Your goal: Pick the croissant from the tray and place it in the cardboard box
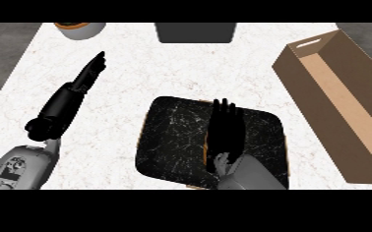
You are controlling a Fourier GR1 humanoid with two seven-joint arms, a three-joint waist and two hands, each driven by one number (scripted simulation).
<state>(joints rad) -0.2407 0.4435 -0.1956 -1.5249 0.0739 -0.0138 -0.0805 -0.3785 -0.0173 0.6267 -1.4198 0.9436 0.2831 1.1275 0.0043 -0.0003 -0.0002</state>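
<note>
The black marbled tray (pixel 170 137) lies at the middle of the white counter. My right hand (pixel 225 132) is stretched flat over the tray's right half, fingers straight and pointing away from me, so it is open. Only a brown sliver of the croissant shows at the hand's left edge; whatever is under the hand is hidden. The long cardboard box (pixel 320 86) stands open at the right, apart from the tray. At the left, my left hand (pixel 90 72) rests open above the counter with its fingers straight, holding nothing.
A grey pot (pixel 78 29) with brown contents sits at the back left. A dark grey container (pixel 195 32) stands at the back middle. The counter's left edge runs close to my left forearm.
</note>
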